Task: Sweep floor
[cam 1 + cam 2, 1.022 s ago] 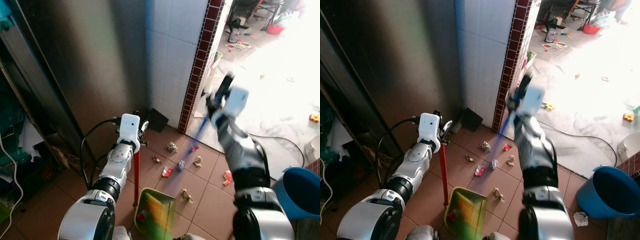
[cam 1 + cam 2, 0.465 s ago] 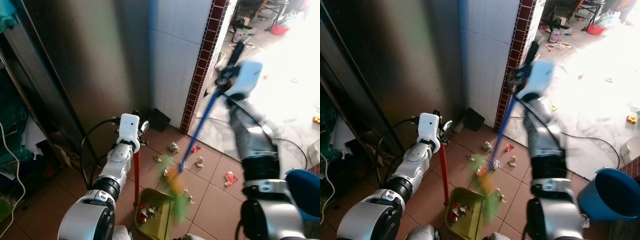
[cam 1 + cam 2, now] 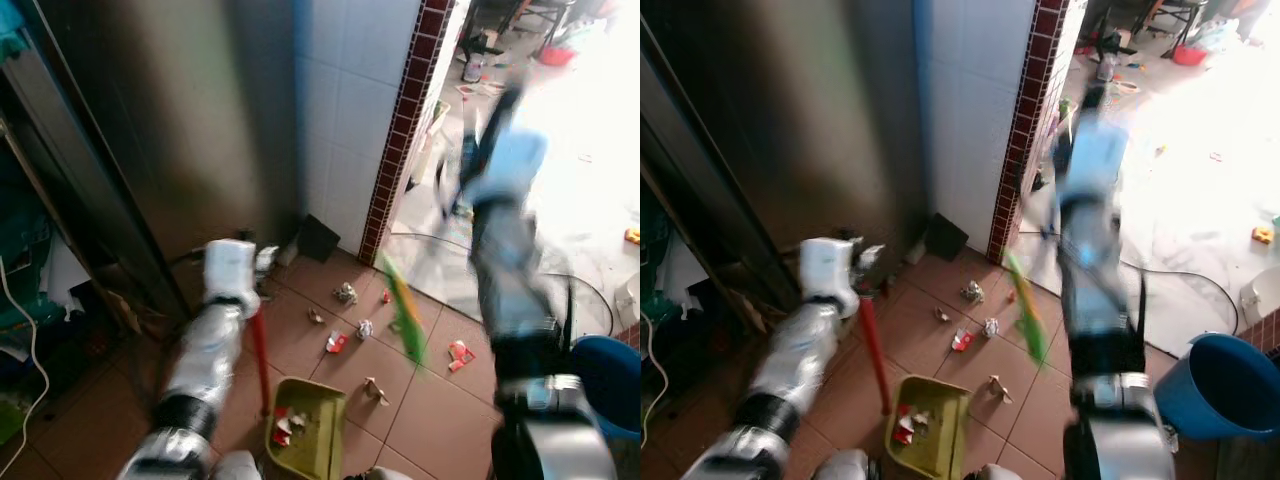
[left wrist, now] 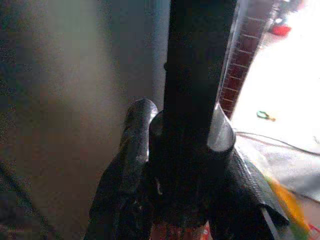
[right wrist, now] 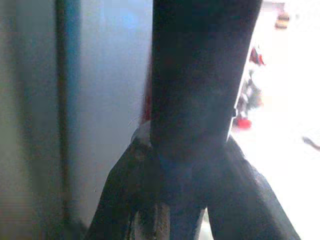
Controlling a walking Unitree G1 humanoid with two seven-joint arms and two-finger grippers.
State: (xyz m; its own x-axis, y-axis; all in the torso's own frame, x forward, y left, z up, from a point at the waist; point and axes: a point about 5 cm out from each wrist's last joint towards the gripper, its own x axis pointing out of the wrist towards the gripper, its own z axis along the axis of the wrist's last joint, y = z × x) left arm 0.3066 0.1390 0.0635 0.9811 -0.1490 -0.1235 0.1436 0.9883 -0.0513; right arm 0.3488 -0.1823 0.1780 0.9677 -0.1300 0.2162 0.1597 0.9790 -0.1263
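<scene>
The broom (image 3: 402,310) hangs from the right gripper (image 3: 470,175), its green head a blur just above the brown tiled floor (image 3: 330,310) between the brick-edged wall corner (image 3: 400,120) and the scattered paper scraps (image 3: 345,293). It looks a long, light, stiff tool, so a hold high on the handle gives reach but little leverage over the soft bristles, and quick strokes will likely flick the light scraps rather than herd them. The left gripper (image 3: 262,265) holds the red handle (image 3: 260,355) of the green dustpan (image 3: 308,432), which stands on the floor with a few scraps already in it (a light, rigid thing, easily nudged by the broom). The head views give this whole layout, along with the blue bucket (image 3: 1215,385) at the right, but motion blur hides both grips. The wrist views supply them: in the left wrist view the fingers (image 4: 125,165) are clamped on a dark handle, and in the right wrist view the fingers (image 5: 120,195) appear clamped likewise, though it is dim.
</scene>
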